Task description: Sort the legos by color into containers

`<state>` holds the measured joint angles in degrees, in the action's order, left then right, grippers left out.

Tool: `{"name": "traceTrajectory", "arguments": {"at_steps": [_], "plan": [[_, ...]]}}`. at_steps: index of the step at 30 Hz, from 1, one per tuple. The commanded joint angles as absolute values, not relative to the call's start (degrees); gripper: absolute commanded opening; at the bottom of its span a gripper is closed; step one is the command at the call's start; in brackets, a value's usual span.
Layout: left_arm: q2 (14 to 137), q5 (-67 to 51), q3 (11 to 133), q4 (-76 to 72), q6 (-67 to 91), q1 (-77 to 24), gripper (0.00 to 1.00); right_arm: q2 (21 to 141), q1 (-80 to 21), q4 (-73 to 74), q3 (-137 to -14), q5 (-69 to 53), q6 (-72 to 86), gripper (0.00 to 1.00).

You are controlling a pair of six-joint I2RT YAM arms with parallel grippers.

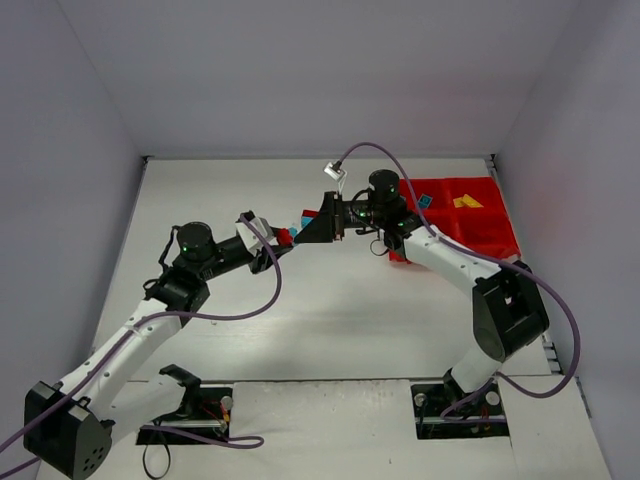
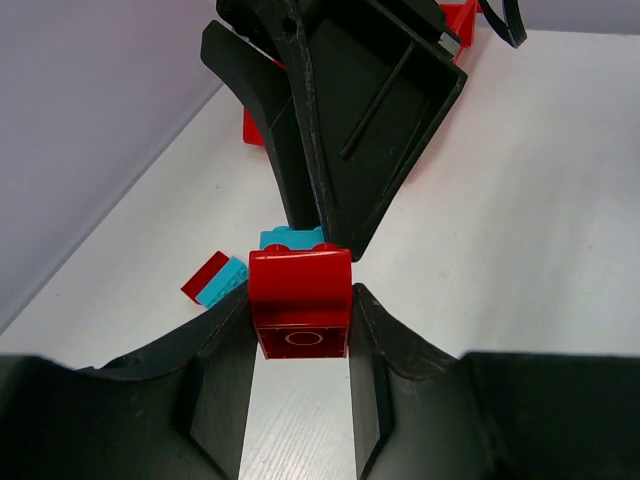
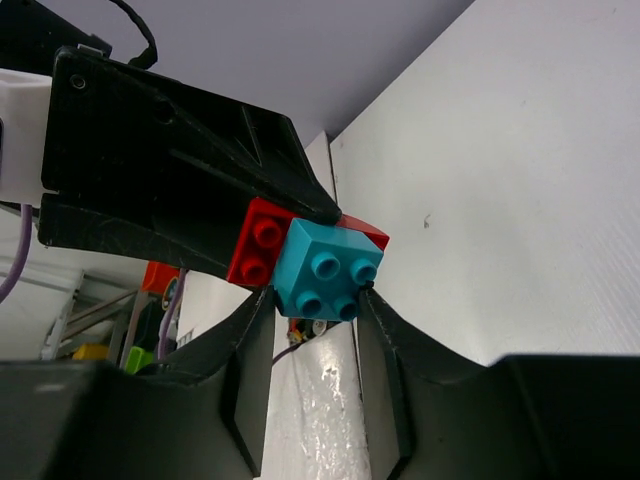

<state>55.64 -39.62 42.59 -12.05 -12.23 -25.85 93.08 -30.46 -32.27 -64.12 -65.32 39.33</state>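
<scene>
Here, the left gripper [image 2: 300, 305] clamps a red brick [image 2: 300, 280], touching a cyan brick [image 3: 325, 266] clamped by the right gripper [image 3: 315, 298]. The red tray [image 1: 482, 232] sits far right.

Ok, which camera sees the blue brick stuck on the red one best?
The right wrist view: the blue brick fills the middle, four studs showing, between the right gripper's fingers. The left wrist view shows only a sliver of it behind the red brick. The top view shows a tiny speck.
</scene>
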Motion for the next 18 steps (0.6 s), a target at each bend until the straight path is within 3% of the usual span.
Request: {"name": "traceTrajectory", "arguments": {"at_steps": [1,2,4,18], "plan": [[54.4,-42.98,43.86,-18.2,-13.53,-26.28,0.2,93.08,-30.76,-38.94,-64.25,-66.62,39.73,0.19],[54.4,-42.98,44.03,-17.58,-13.71,-26.19,0.2,92.99,-30.59,-38.94,-64.25,-66.62,39.47,0.08],[54.32,-42.89,44.3,-16.79,-14.41,-26.19,0.2,92.73,-29.45,-37.62,-64.42,-66.62,38.5,0.0],[54.14,-42.8,44.74,-15.03,-15.47,-26.19,0.21,87.72,-20.83,-30.94,-61.61,-68.99,33.5,0.0]]}}
